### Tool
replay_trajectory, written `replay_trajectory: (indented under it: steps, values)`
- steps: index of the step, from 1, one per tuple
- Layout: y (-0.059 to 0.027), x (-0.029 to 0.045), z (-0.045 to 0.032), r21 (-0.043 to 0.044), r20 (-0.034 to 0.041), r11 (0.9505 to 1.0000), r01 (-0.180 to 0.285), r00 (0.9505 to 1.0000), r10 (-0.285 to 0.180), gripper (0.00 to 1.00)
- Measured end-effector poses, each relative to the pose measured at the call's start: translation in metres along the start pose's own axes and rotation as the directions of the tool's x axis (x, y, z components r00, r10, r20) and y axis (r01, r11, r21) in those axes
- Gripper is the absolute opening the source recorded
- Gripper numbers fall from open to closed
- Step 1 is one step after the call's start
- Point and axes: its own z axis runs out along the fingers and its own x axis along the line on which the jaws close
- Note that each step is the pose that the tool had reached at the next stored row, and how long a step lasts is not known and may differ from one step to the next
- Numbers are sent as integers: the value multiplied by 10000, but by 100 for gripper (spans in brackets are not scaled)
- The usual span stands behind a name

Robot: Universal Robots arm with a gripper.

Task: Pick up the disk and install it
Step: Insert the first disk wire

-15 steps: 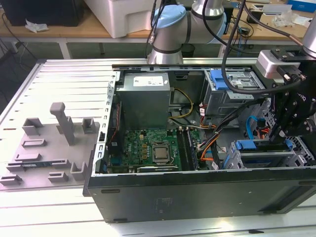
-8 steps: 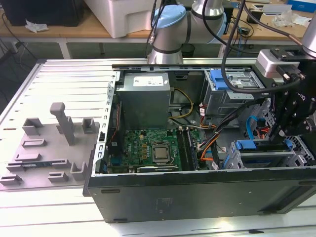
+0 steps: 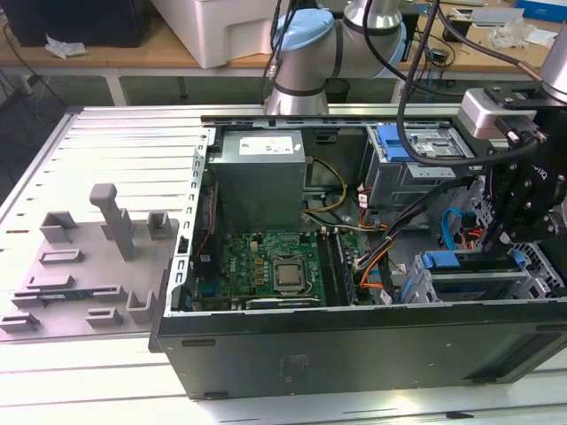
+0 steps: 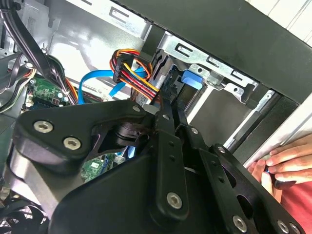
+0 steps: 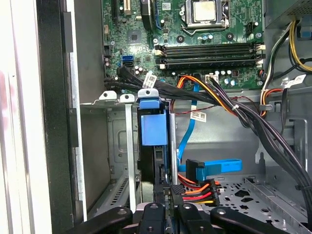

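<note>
Gripper [image 5: 167, 191] apparently clamped on the near end of the disk [image 5: 153, 124], which stands on edge in the cage [image 5: 117, 141] inside the open case. The disk is judged rigid, fairly heavy and shock-sensitive. Its blue bracket edges offer the safer hold, giving flat, non-slip faces.

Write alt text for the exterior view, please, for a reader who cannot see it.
A robot's black gripper hangs inside an open computer case lying on its side, over the blue-framed disk standing on edge in the drive cage at the exterior view's right. The motherboard shows mid-case.
</note>
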Motion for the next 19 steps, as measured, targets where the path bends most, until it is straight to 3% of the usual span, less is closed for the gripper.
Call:
replay_trajectory:
  steps: [19]
  values:
    - [-2,15,-16,0,0,10000,1,10000,-1,16]
